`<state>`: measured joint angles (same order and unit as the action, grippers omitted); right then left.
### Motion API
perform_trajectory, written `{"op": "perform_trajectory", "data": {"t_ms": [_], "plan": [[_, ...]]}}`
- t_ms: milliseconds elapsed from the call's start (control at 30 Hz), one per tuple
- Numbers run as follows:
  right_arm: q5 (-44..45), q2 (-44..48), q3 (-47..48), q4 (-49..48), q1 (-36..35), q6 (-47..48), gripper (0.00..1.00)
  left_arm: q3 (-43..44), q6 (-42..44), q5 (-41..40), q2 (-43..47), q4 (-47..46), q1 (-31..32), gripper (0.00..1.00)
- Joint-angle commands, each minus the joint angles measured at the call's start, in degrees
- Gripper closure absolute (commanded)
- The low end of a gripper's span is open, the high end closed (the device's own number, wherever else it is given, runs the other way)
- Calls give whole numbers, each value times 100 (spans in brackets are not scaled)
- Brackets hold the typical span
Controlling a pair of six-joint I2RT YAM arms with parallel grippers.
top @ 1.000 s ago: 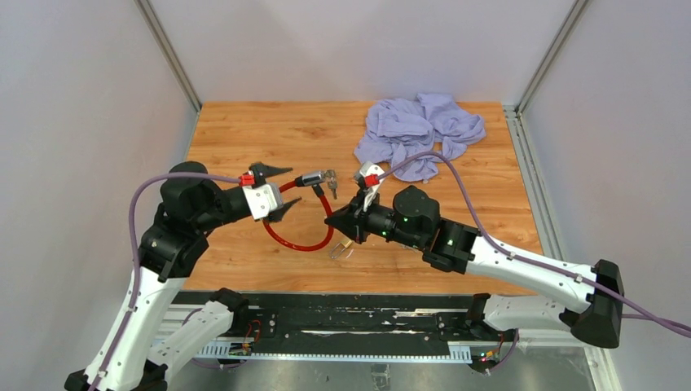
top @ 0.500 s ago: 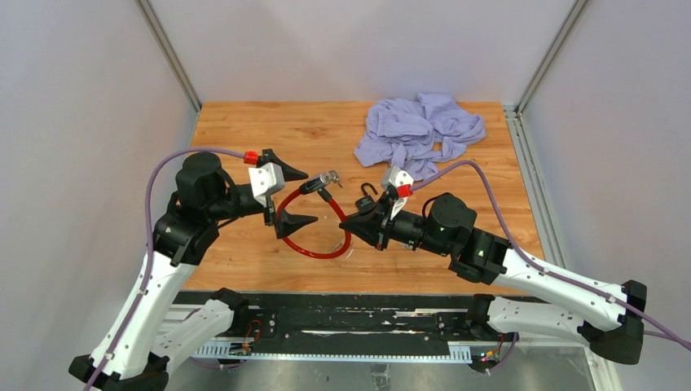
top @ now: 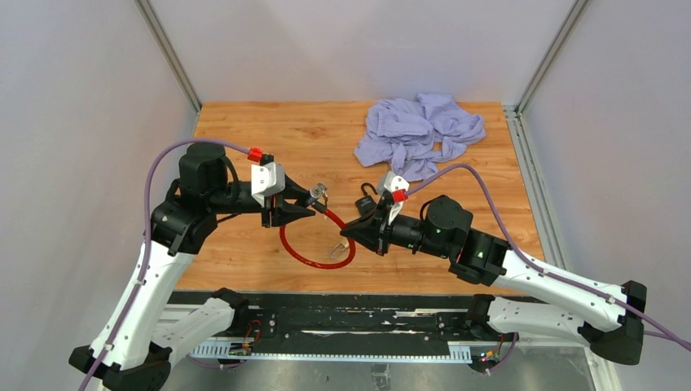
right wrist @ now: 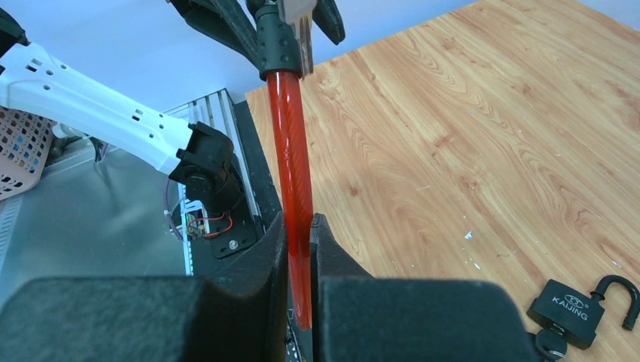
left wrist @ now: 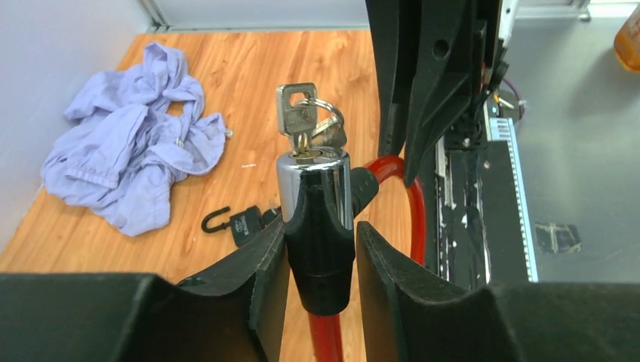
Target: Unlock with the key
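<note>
1. The key (left wrist: 296, 117) sits pushed into the end of the chrome lock barrel (left wrist: 313, 181), just above the middle of the left wrist view. In the top view it is near the centre of the table (top: 244, 130), between the two arms.
2. Its long axis runs in line with the barrel, with the head pointing away from the left gripper (left wrist: 321, 249) toward the right arm.
3. The left gripper is closing on the barrel's black sleeve, below the key.
4. The right gripper (right wrist: 300, 234) pinches the red cable (right wrist: 290, 136) further along. In its own view the key lies straight up the cable, at the top edge of the frame.
5. Turning the key probably falls to the right gripper, which would have to let go of the cable first.
6. An open padlock (right wrist: 572, 305) lies aside at the lower right of that view.
</note>
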<state>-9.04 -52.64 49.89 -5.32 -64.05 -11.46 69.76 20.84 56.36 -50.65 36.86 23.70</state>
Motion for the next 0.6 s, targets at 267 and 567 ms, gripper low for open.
{"op": "perform_trajectory", "data": {"t_ms": [267, 567], "plan": [[190, 254, 22, -381, -46, 14, 99, 75, 721, 42, 101, 1014, 15, 87], [-216, 30, 436, 306, -37, -47, 55, 340, 674, -39, -108, 1157, 14, 100]]}}
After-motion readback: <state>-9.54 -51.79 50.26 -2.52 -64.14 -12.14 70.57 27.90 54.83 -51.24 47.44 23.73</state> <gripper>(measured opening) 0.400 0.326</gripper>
